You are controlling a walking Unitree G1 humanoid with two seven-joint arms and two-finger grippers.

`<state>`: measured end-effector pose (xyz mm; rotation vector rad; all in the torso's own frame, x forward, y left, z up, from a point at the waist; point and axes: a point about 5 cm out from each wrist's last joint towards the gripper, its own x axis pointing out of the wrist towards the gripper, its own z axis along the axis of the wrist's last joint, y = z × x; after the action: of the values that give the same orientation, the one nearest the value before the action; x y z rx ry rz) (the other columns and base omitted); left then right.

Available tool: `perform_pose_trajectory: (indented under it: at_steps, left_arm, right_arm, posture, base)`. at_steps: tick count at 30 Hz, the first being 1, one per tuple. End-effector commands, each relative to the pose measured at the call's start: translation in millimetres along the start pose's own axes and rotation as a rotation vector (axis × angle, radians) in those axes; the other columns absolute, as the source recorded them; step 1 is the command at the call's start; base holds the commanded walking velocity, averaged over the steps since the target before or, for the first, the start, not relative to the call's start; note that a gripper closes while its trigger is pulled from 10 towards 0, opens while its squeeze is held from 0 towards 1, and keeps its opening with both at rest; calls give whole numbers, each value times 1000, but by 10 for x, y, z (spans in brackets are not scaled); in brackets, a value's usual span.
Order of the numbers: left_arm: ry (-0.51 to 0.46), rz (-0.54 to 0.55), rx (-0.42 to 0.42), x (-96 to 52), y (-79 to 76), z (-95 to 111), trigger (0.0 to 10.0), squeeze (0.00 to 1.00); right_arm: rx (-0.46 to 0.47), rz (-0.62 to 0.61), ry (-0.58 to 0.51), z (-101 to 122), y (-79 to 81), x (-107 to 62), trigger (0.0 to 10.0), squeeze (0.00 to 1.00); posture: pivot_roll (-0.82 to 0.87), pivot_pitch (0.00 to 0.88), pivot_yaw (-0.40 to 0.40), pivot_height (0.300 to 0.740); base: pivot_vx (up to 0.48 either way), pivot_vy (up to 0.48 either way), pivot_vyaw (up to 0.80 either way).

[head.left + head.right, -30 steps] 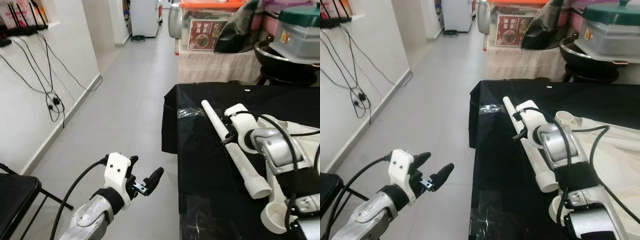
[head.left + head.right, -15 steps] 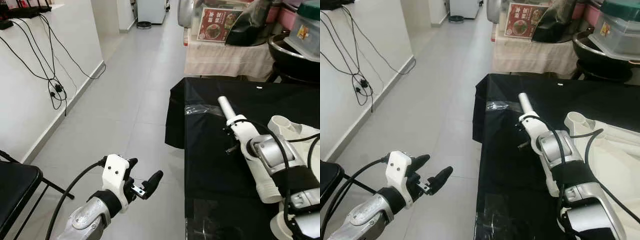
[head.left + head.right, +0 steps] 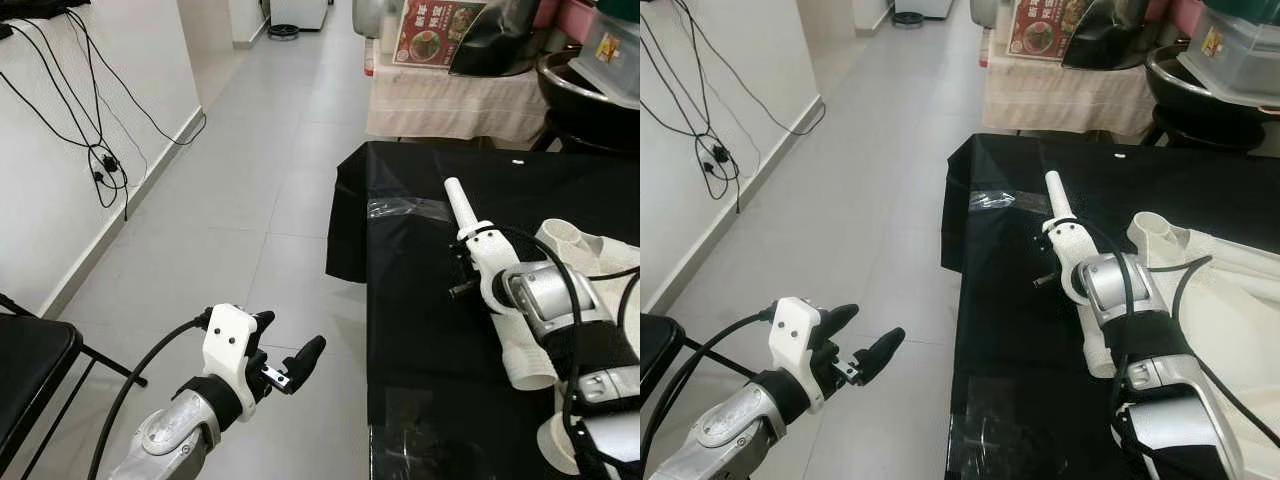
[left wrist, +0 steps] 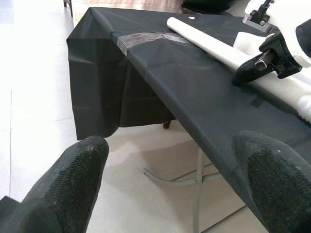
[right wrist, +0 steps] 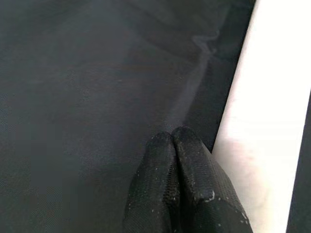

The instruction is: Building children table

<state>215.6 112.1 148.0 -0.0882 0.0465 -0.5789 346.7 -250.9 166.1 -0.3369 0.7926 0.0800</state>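
Note:
A long white table leg (image 3: pixel 460 205) lies on the black-covered table (image 3: pixel 420 330), its middle hidden under my right wrist. My right gripper (image 5: pixel 172 138) is shut with nothing between the fingers. Its tips rest on the black cloth right beside the leg (image 5: pixel 262 111), as the left wrist view also shows for the gripper (image 4: pixel 243 75). A white tabletop piece (image 3: pixel 1230 290) with a round socket (image 3: pixel 570 238) lies to the right of the leg. My left gripper (image 3: pixel 290 340) hangs open over the floor, left of the table's edge.
A strip of clear tape (image 3: pixel 400 208) shines on the cloth near the table's far left corner. A black chair (image 3: pixel 25 370) stands at lower left. Cables (image 3: pixel 100 160) hang on the left wall. A cloth-covered table with pots (image 3: pixel 450 100) stands behind. Grey floor (image 3: pixel 250 200) stretches left.
The camera has shifted, so the whole scene sits differently. My right gripper stays shut beside the leg, now a little nearer its far tip. The left gripper holds the same open pose.

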Motion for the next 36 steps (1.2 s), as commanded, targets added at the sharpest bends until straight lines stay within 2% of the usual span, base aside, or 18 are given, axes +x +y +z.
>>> perform_pose_trajectory:
  at_steps: [1,3,4,5,13,14,15,16,18,19,23,24,25,26,27,28,30,36]
  left_arm:
    - [13,-12,-3,-18,-17,-10,10000,0]
    - [14,-12,-3,-18,-16,-8,10000,0]
    - [14,-13,-2,-18,-16,-7,10000,0]
    - [14,-13,-2,-19,-17,-6,10000,0]
    - [15,-14,-2,-16,-18,-6,10000,0]
    - [15,-15,-2,-15,-20,-6,10000,0]
    - [15,-15,-2,-15,-20,-6,10000,0]
    - [15,-15,-2,-13,-22,-7,10000,0]
    - [15,-15,-2,-13,-22,-7,10000,0]
    - [15,-14,-3,-13,-22,-7,10000,0]
    - [15,-14,-4,-13,-22,-7,10000,0]
    - [16,-14,-4,-13,-22,-9,10000,0]
    - [16,-14,-4,-13,-22,-9,10000,0]
    - [16,-15,-5,-13,-23,-10,10000,0]
    - [17,-16,-5,-13,-22,-11,10000,0]
    - [17,-16,-5,-13,-22,-11,10000,0]
    - [19,-21,-7,-9,-26,-19,10000,0]
    - [20,-25,-9,-3,-31,-25,10000,0]
  right_arm:
    - [45,2,19,-44,-13,23,10000,0]
    - [75,10,34,-79,-12,37,10000,8]
    - [90,22,39,-93,-5,42,10000,918]
    - [114,44,44,-108,18,48,10000,1000]
    - [155,87,56,-121,94,68,10000,945]
    - [174,104,61,-121,112,69,10000,302]
    - [174,104,61,-121,112,69,10000,302]
    - [193,118,68,-125,127,72,4824,0]
    - [194,118,70,-128,127,73,4824,0]
    - [193,116,67,-124,126,70,0,0]
    - [207,126,47,-93,129,60,0,0]
    - [210,144,11,-39,136,39,980,0]
    - [210,144,11,-39,136,39,980,0]
    - [214,169,-36,33,147,12,4275,0]
    - [226,207,-88,118,164,-28,10000,0]
    - [226,207,-88,118,164,-28,10000,0]
    - [243,325,-319,475,167,-258,10000,0]
    - [243,331,-364,557,133,-337,10000,0]
  posture:
    - [49,134,-66,740]
    - [47,134,-66,740]
    - [49,134,-67,740]
    - [49,134,-67,740]
    - [48,134,-67,740]
    - [49,134,-68,740]
    - [49,134,-68,740]
    - [48,134,-69,740]
    - [48,134,-69,740]
    - [48,134,-69,740]
    - [48,133,-69,740]
    - [47,132,-67,740]
    - [47,132,-67,740]
    - [47,131,-67,740]
    - [47,130,-66,740]
    - [47,130,-66,740]
    - [44,126,-64,740]
    - [43,123,-66,740]
  base:
    - [0,0,0]
    - [0,0,0]
    - [0,0,0]
    - [0,0,0]
    - [0,0,0]
    - [0,0,0]
    - [0,0,0]
    - [0,0,0]
    - [0,0,0]
    - [0,0,0]
    - [0,0,0]
    - [0,0,0]
    - [0,0,0]
    - [0,0,0]
    - [0,0,0]
    - [0,0,0]
    - [0,0,0]
    - [0,0,0]
